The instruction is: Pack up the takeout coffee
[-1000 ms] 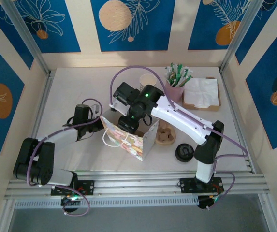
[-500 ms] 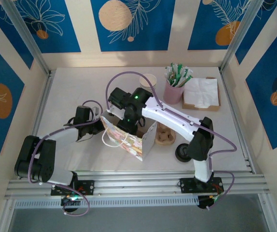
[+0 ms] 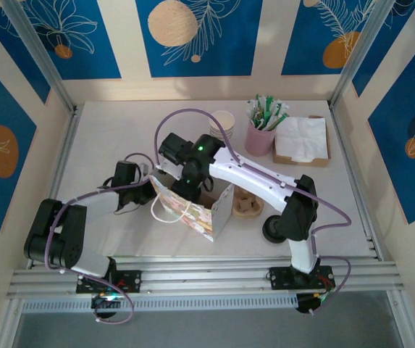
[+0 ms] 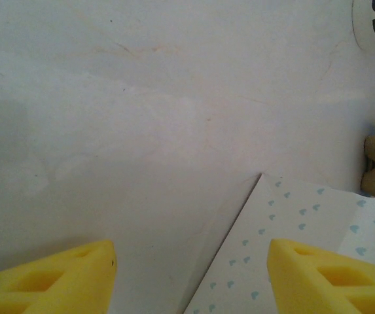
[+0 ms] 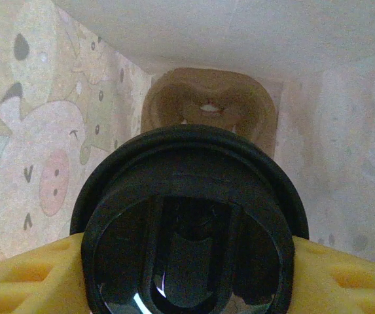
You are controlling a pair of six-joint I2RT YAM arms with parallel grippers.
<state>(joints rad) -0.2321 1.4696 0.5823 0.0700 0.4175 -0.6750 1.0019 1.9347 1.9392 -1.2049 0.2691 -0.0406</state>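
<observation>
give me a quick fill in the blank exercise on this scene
The takeout coffee has a ____ lid.
The right gripper holds it inside the patterned paper ____.
The left gripper is ____, with nothing between its fingers.
Missing words: black; bag; open.

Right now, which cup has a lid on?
The takeout coffee held by the right gripper inside the paper bag: it is capped black. The stacked cups by the pink holder are open-topped.
</observation>
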